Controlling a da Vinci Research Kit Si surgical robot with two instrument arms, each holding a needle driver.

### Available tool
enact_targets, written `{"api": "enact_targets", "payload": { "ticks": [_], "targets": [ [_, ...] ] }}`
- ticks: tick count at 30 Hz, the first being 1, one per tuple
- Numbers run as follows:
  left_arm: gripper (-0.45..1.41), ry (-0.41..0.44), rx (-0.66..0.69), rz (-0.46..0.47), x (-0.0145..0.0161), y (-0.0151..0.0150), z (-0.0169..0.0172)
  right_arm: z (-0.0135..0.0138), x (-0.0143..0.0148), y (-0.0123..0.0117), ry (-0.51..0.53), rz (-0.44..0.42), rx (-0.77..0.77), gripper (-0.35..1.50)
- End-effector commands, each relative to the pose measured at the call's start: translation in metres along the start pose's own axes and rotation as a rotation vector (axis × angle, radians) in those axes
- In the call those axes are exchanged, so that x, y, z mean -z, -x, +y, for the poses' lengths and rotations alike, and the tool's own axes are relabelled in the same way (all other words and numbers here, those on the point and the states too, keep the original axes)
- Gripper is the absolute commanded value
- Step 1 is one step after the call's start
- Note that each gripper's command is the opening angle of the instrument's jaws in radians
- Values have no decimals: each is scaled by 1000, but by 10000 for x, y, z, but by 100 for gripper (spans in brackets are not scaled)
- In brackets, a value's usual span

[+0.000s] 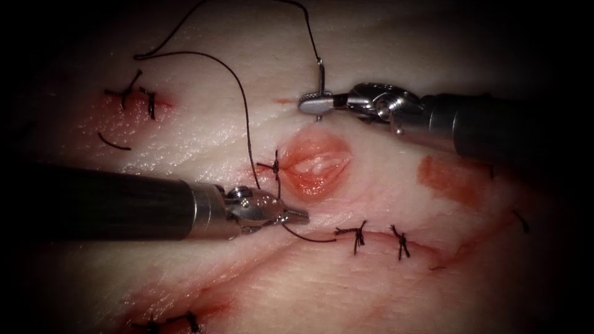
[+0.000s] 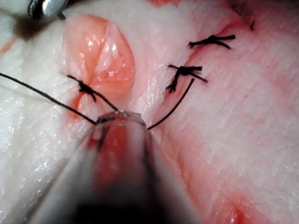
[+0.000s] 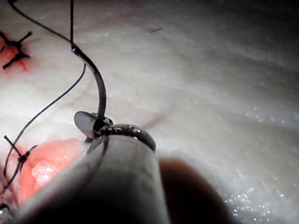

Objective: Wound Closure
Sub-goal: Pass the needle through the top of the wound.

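Observation:
The tissue (image 1: pixel 204 133) has an open cut (image 1: pixel 315 164), (image 2: pixel 100 60), (image 3: pixel 44 163) with one dark stitch (image 1: pixel 275 168) at its left end. My right tool (image 1: pixel 314 102), (image 3: pixel 91 123) is shut on the curved needle (image 1: pixel 320 77), (image 3: pixel 99 91) just beyond the cut's far edge. Most of the curve rises from the jaws toward the thread end. A short bit pokes out below; I cannot tell whether it touches tissue. My left tool (image 1: pixel 297 216), (image 2: pixel 119 114), left of and below the cut, is shut on the thread (image 1: pixel 246 117), (image 2: pixel 46 97).
Knotted stitches (image 1: pixel 357 234), (image 2: pixel 184 72) close a second cut line below and to the right. More stitches (image 1: pixel 133 93) lie at the far left, with red fluid (image 1: pixel 448 179) right of the cut. A loose thread end (image 1: pixel 309 238) trails from the left tool.

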Motion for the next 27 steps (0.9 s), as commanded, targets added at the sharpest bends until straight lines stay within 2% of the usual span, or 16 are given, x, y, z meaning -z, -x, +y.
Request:
{"api": "enact_targets", "payload": {
  "ticks": [1,8,20,22,24,25,26,27],
  "targets": [
    [3,0,-1,1,-7,-4,-2,6,-11,-1,-14,-5,-40,-35],
    [3,0,-1,1,-7,-4,-2,7,-24,38,-74,-48,-288,-35],
    [1,0,-1,1,-7,-4,-2,-11,-33,73,-84,-66,-348,-35],
    [1,0,-1,1,-7,-4,-2,-10,-32,69,-61,-41,-351,-35],
    [1,0,-1,1,-7,-4,-2,-4,-28,61,-86,23,-272,-35],
    [1,0,-1,1,-7,-4,-2,1,-26,56,-70,53,-136,44],
    [1,0,-1,1,-7,-4,-2,4,-26,53,-48,65,-78,86],
    [1,0,-1,1,-7,-4,-2,6,-25,51,-36,77,-32,108]
  ]
}}
